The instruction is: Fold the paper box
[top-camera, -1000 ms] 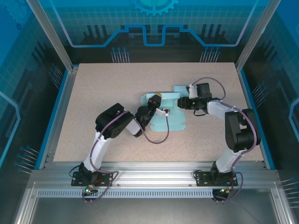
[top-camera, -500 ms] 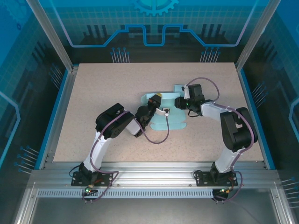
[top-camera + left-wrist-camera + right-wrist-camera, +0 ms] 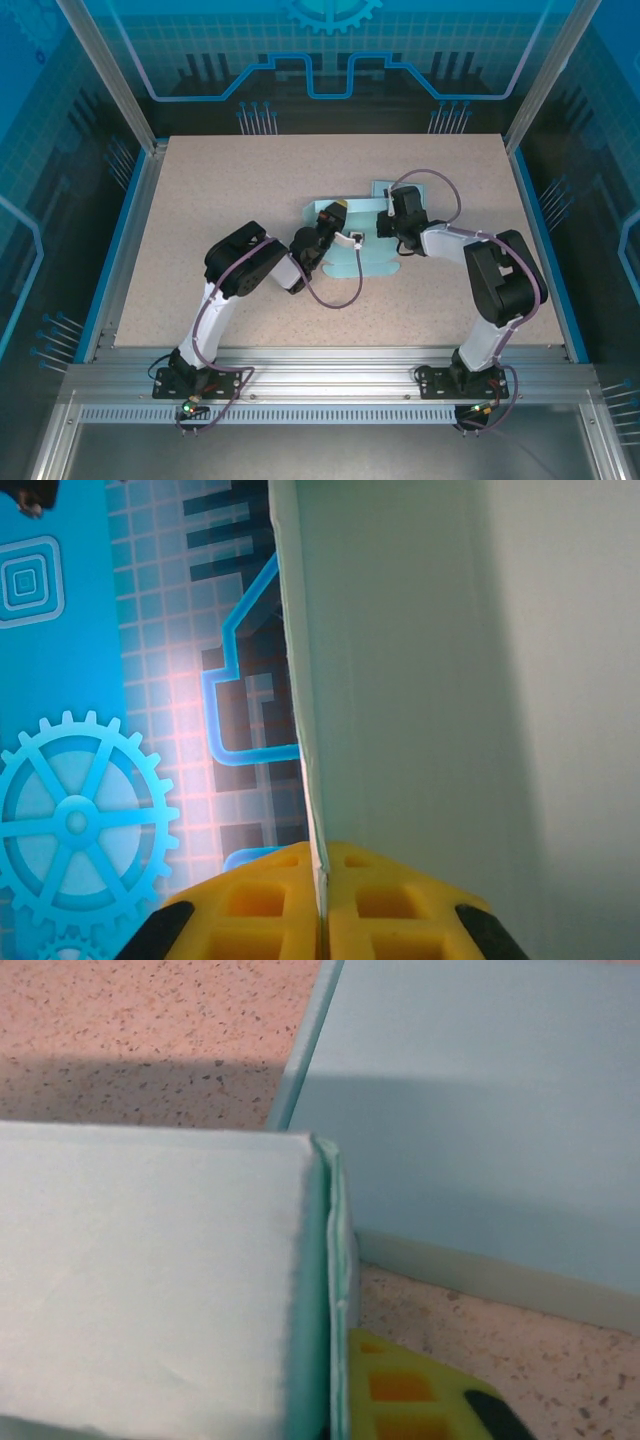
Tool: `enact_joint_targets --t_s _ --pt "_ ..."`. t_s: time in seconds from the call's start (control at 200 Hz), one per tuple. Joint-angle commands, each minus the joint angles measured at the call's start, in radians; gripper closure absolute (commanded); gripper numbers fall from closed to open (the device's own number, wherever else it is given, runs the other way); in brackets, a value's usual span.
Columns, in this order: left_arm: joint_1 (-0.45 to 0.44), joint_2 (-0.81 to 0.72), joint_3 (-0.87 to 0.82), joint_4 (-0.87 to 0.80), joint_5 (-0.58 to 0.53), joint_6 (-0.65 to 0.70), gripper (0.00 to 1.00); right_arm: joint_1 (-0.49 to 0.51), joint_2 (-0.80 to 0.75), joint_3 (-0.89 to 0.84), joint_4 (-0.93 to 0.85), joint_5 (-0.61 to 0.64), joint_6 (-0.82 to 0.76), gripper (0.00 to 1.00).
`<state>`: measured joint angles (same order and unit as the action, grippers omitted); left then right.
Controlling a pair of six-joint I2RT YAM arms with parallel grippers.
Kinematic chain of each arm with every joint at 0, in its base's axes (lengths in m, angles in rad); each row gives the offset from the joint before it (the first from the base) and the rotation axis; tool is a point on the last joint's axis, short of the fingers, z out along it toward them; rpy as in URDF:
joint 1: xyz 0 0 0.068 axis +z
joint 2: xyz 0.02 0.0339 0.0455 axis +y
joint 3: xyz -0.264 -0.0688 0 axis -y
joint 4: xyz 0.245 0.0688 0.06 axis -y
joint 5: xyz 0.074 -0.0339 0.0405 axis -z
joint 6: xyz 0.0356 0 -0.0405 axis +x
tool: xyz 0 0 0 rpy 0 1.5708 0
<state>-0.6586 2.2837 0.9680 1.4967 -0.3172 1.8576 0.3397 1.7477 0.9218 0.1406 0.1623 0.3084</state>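
Observation:
The paper box [image 3: 368, 262] is a pale teal card blank, partly folded, lying in the middle of the table. My left gripper [image 3: 334, 214] is at its left rear flap. In the left wrist view, the yellow fingers [image 3: 250, 910] are pressed together on the thin edge of an upright panel [image 3: 450, 680]. My right gripper [image 3: 386, 224] is at the box's right side. In the right wrist view, one yellow finger [image 3: 410, 1395] presses against a raised double-layer wall [image 3: 335, 1250]; the other finger is hidden behind the pale panel [image 3: 150, 1280]. A separate teal box lies beyond it.
The speckled beige table [image 3: 220, 190] has open room on all sides of the box. Aluminium frame posts [image 3: 110, 80] and blue patterned walls enclose it. The arm bases sit on the rail [image 3: 330, 380] at the near edge.
My right gripper has swung left to the box's right wall and shut on it. The left arm has stayed where it was.

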Motion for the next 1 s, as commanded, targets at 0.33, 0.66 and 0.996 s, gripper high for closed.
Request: enact_joint_targets --t_s 0.33,0.66,0.996 --pt "-0.081 -0.197 -0.019 -0.098 -0.189 -0.248 0.2 0.076 -0.025 0.005 -0.035 0.19 -0.037 1.0" --pt "-0.167 -0.481 -0.163 -0.098 -0.51 -0.562 0.01 0.079 -0.104 -0.024 -0.082 0.203 -0.032 1.0" --pt "-0.174 -0.989 -0.422 -0.209 -0.698 -1.143 0.01 0.074 -0.156 -0.019 -0.18 0.067 -0.023 1.0"
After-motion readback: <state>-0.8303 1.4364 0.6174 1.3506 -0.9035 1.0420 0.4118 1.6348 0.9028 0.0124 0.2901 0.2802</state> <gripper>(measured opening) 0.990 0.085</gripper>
